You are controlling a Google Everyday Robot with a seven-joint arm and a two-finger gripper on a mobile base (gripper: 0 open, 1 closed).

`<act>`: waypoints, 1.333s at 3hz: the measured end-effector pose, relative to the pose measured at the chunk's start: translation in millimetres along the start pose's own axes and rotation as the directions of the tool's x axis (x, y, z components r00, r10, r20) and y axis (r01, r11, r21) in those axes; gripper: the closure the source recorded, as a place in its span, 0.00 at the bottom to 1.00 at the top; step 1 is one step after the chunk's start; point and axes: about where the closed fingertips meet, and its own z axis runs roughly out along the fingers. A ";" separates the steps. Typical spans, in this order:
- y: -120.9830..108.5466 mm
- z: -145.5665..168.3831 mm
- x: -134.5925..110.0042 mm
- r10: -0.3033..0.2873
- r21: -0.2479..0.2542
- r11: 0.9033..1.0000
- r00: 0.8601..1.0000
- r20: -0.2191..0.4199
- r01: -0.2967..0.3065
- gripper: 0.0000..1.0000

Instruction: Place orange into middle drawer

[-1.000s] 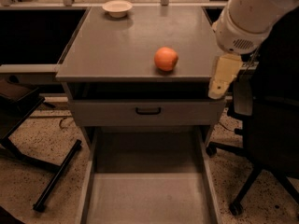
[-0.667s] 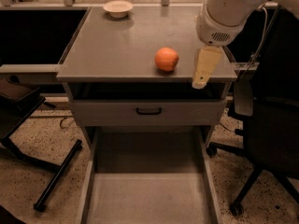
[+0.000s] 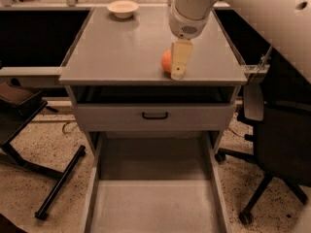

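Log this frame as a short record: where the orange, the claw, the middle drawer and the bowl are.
orange: on the cabinet top, near its front edge, partly hidden by the claw
claw: pointing down at the orange's right side; contact cannot be told
middle drawer: pulled out at the bottom; orange not in it
drawer front: black handle, above the open drawer
white bowl: back left of the top
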 end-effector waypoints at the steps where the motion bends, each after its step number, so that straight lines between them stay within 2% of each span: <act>1: -39.8 55.6 3.6 -0.016 -0.065 0.998 0.998 -0.065 0.012 0.00; 2: -39.8 55.6 3.6 -0.016 -0.065 0.998 0.998 -0.065 0.012 0.00; 4: -38.9 74.2 2.7 -0.012 -0.104 0.995 0.997 -0.077 0.004 0.00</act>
